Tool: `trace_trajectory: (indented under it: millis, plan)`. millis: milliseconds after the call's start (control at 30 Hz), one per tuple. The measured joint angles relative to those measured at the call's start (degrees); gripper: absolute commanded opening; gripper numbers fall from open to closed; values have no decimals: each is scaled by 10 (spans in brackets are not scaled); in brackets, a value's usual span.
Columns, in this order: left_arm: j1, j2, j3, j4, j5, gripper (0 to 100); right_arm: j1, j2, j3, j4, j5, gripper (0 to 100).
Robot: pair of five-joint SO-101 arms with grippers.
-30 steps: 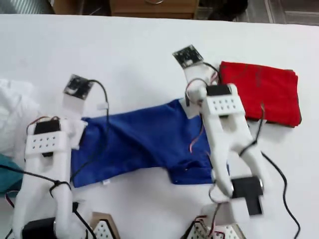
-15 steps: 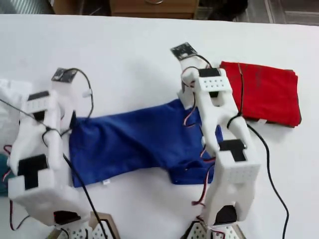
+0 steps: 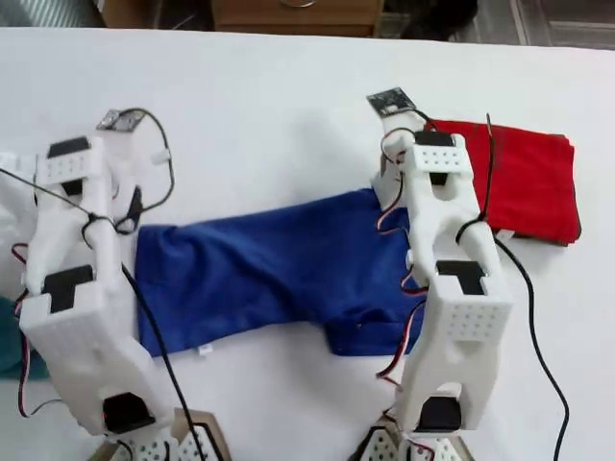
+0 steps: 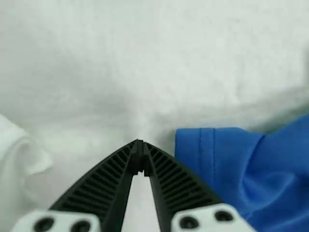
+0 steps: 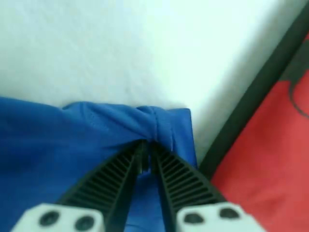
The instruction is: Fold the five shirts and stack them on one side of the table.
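A blue shirt (image 3: 269, 269) lies spread across the middle of the table, partly folded. My right gripper (image 3: 388, 188) (image 5: 145, 147) is shut on the blue shirt (image 5: 72, 145) at its bunched far right corner. A folded red shirt (image 3: 514, 178) (image 5: 270, 159) lies just right of that corner. My left gripper (image 3: 132, 213) (image 4: 139, 147) is shut with nothing in it. Its tips rest on the white table just left of the blue shirt (image 4: 241, 164) at its far left corner.
A dark layer (image 5: 260, 82) shows under the red shirt's edge. White cloth (image 4: 19, 154) lies left of the left gripper, and teal cloth (image 3: 8, 336) sits at the table's left edge. The far strip of the table (image 3: 259, 86) is bare.
The right gripper has shifted right with the blue shirt's corner, drawing the cloth toward the red shirt. The left arm has swung left and now stands off the shirt's left corner.
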Motion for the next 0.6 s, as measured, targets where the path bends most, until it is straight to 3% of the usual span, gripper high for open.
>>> trace_trajectory:
  millis: [333,500,600]
  plan:
    - [-11,0,-93,138,1,26,-18,-125,0,62,0,21]
    - [33,-11,-40,142,35,26,-35,-148,0,79,0,21]
    - [45,-64,20,99,51,25,-40,-148,0,84,0,21]
